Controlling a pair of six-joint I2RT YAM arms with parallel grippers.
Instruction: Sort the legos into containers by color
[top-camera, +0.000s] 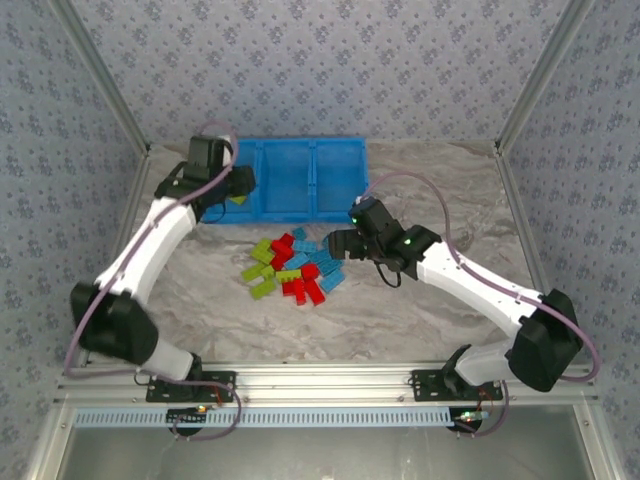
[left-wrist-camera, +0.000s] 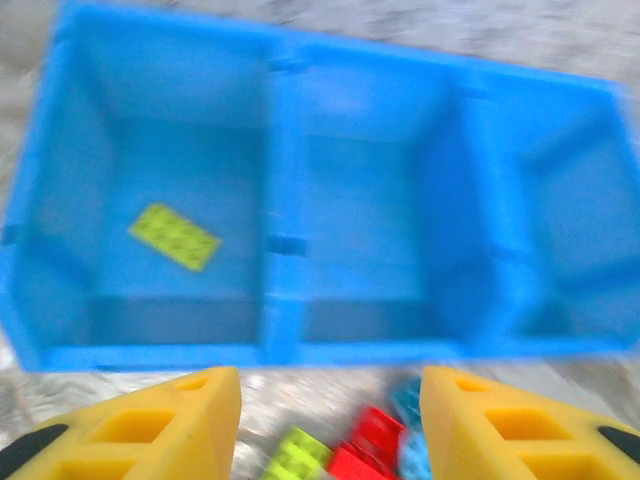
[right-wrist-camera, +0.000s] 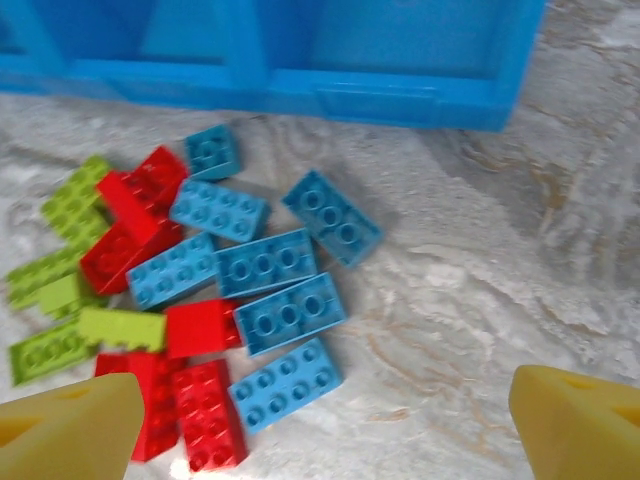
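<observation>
The left gripper (left-wrist-camera: 330, 425), its yellow fingers parted and empty, hangs over the near wall of the bright blue three-compartment plastic bin (left-wrist-camera: 283, 300). One lime green studded brick (left-wrist-camera: 174, 236) lies in the bin's left compartment. The right gripper (right-wrist-camera: 325, 405), spread wide and holding nothing, hovers above the loose pile of red, lime and light blue plastic bricks (right-wrist-camera: 265, 265) on the grey marbled table (right-wrist-camera: 480, 250), near the bin.

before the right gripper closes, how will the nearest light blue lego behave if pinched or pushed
The light blue lego looks like rigid moulded plastic, so it probably won't flex when pinched. Flat and boxy, lying studs-up, it should slide rather than roll on the table. It may bump the adjacent red brick.
</observation>
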